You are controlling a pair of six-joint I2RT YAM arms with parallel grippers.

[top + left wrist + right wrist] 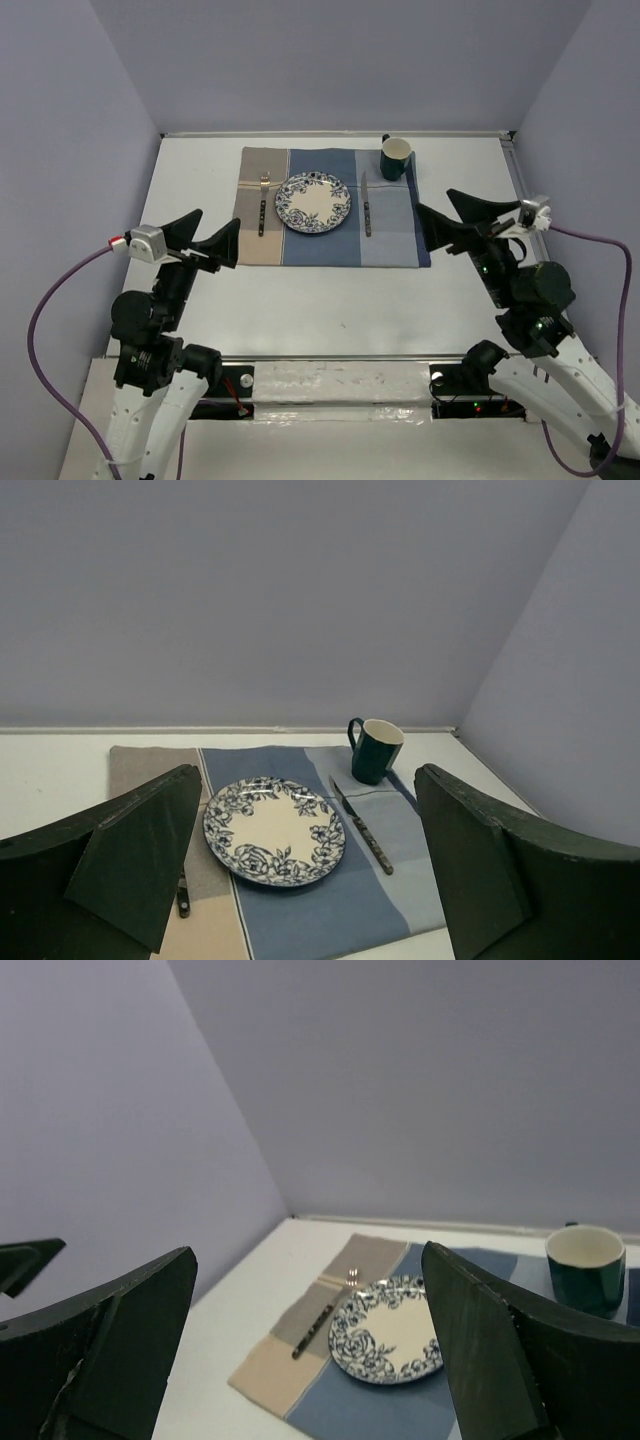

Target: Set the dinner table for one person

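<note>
A blue-and-tan striped placemat [325,245] lies on the white dinner table [300,305] at the far middle. On the mat a blue floral plate [313,203] sits in the middle, a fork [262,205] on its left, a knife [367,215] on its right, and a dark green mug [396,158] at the far right corner. My left gripper [205,240] is open and empty, near the mat's near left corner. My right gripper [450,222] is open and empty, right of the mat. The left wrist view shows the plate [274,829], knife [362,826] and mug [374,749].
Purple walls enclose the table on three sides. A raised rim [340,133] runs along the far edge. In the right wrist view the fork [322,1322] and plate [586,1268] show between my fingers, and the mug beyond the right finger.
</note>
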